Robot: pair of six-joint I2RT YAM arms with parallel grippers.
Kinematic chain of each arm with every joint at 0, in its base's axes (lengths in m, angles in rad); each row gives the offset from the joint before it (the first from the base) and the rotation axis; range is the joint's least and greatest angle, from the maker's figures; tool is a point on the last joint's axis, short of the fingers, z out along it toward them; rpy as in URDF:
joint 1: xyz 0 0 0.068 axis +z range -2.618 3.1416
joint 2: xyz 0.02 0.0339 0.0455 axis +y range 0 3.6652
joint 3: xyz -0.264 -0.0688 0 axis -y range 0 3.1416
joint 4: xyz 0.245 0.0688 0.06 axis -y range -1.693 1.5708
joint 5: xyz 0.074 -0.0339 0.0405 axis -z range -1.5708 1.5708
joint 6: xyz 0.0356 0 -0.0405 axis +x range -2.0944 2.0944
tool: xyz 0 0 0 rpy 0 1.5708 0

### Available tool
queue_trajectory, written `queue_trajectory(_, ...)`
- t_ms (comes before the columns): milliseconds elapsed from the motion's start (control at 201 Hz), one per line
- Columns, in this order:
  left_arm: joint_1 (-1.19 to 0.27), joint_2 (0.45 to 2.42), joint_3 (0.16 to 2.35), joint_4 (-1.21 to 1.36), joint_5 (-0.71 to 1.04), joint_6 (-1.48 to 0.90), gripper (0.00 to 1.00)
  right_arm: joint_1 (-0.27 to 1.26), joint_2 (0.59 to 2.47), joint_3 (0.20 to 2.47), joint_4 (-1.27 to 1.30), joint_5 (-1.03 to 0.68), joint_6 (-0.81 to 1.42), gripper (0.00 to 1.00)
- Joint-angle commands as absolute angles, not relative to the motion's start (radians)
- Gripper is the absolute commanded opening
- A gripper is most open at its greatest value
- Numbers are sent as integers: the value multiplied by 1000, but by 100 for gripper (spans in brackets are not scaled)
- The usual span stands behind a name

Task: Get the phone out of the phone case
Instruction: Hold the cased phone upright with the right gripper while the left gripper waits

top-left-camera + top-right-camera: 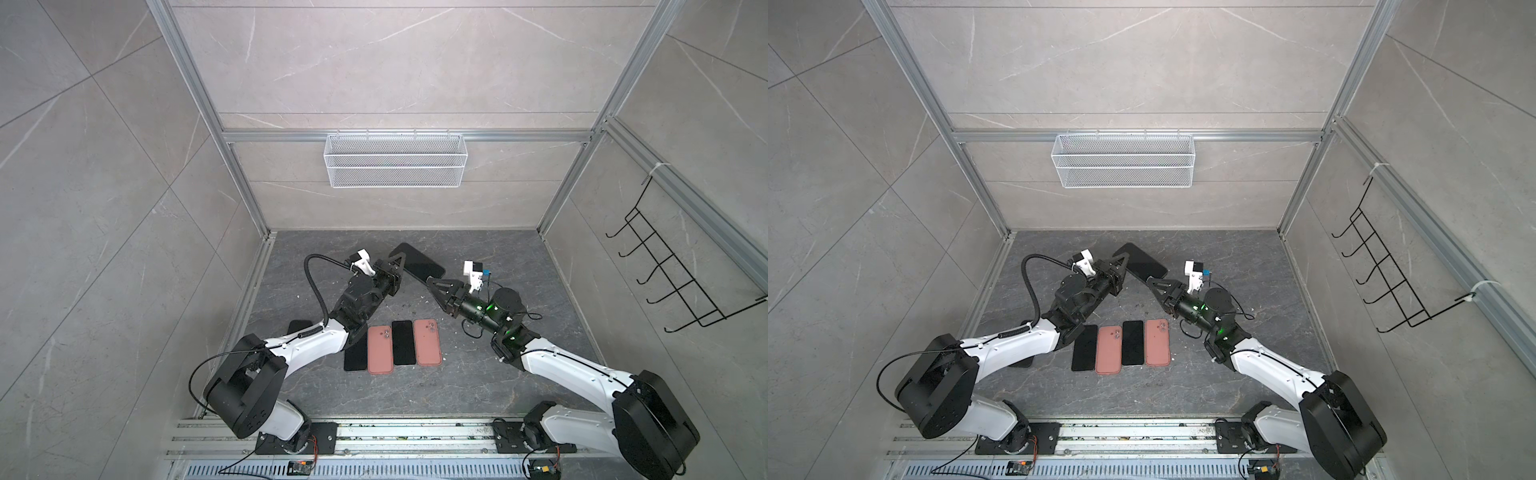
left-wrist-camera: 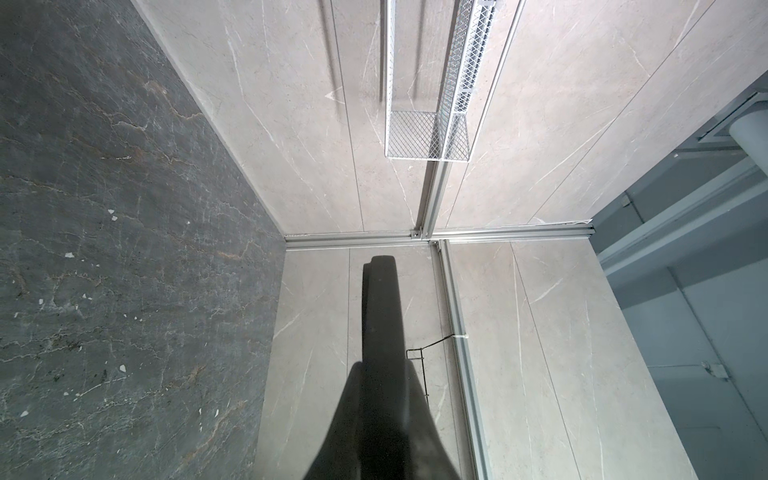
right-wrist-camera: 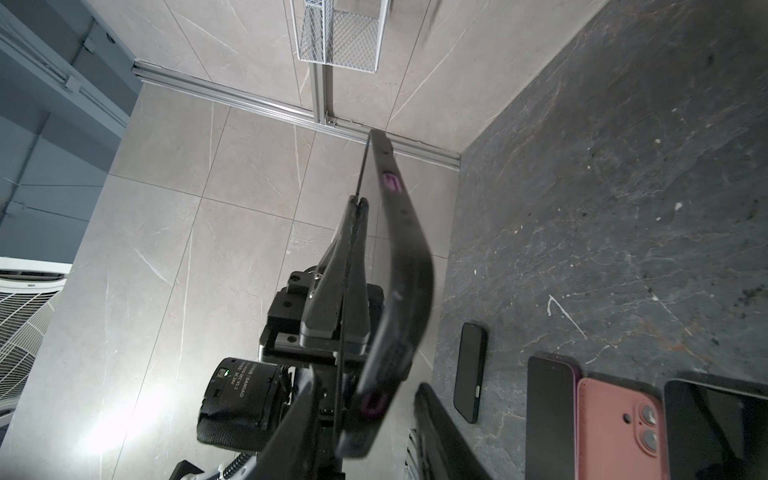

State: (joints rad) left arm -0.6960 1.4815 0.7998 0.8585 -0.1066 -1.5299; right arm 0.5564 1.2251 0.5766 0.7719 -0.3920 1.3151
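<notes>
A black phone case [image 1: 422,262] [image 1: 1142,261] with the phone in it hangs tilted above the table's back middle. My left gripper [image 1: 402,258] [image 1: 1124,258] is shut on its long left edge. In the right wrist view the left fingers [image 3: 359,203] pinch a thin black edge, and the thick cased body [image 3: 399,249], with purple showing in its cutouts, stands beside them. In the left wrist view the case [image 2: 382,299] sticks out from the shut gripper [image 2: 384,370]. My right gripper [image 1: 429,281] [image 3: 365,382] straddles the near end, jaws apart, a gap showing on one side.
Several phones lie in a row near the table's middle: black ones [image 1: 356,353] [image 1: 403,343], screen side up, and pink ones [image 1: 380,349] [image 1: 427,341], camera side up. Another black phone [image 1: 300,326] lies under the left arm. A wire basket [image 1: 395,160] hangs on the back wall, a hook rack [image 1: 681,266] on the right.
</notes>
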Motion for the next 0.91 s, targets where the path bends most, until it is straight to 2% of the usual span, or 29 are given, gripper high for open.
queue_trajectory(0,-701,1488,816,975,-126,-1549,0,565,1235,577,818,-413,1319,36)
queue_trajectory(448,-707,1494,830,952,-127,-1540,0,571,1236,562,832,-414,1319,21)
queue_trajectory(652,-707,1491,838,925,-129,-1548,0,573,1236,555,833,-427,1311,7)
queue_trajectory(797,-704,1477,853,867,-115,-1565,0,573,1222,555,794,-460,1256,6)
queue_trajectory(901,-698,1474,878,812,-82,-1590,0,577,1186,574,637,-478,1117,6)
